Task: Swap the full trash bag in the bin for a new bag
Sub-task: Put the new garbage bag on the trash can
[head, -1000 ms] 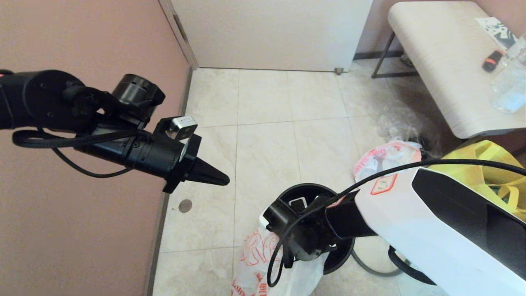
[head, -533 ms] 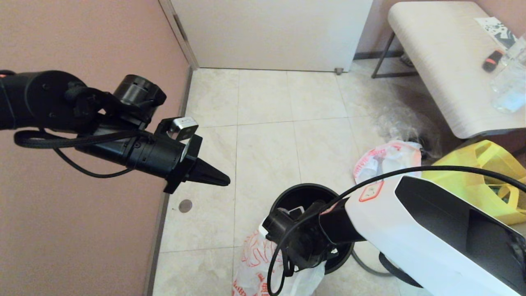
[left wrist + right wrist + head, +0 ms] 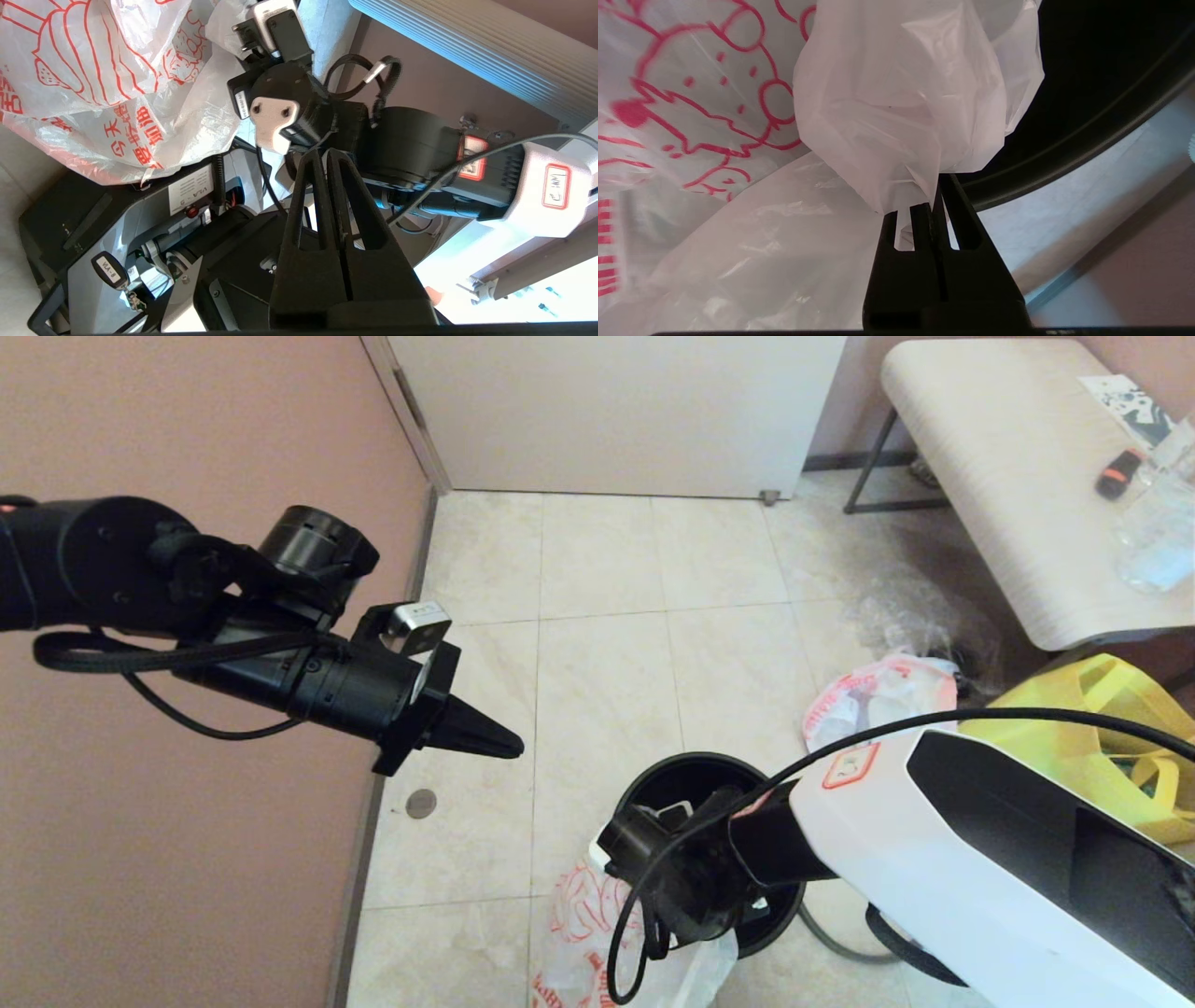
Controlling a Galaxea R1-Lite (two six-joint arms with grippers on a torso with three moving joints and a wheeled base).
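1. Plastic pinched at the bin: the right gripper has its jaws closed tight on a gathered fold of the new bag, the white film bunching just above the fingertips in the right wrist view.
2. That bag, printed with a red line-drawn figure, hangs over the near edge of the bin and spills onto the floor in front of it.
3. The black bin stands on the pale tiles below the right arm; its inside looks dark, though the wrist hides much of the opening.
4. The full trash bag, lumpy and pink-edged, lies on the floor beyond the bin, near a yellow tote and beside a crumpled clear bag.
5. The left gripper hangs in the air by the pink wall, well apart from the bin, its jaws pressed together on nothing.
6. A tabletop at far right carries a clear bottle and a small red-and-black object.
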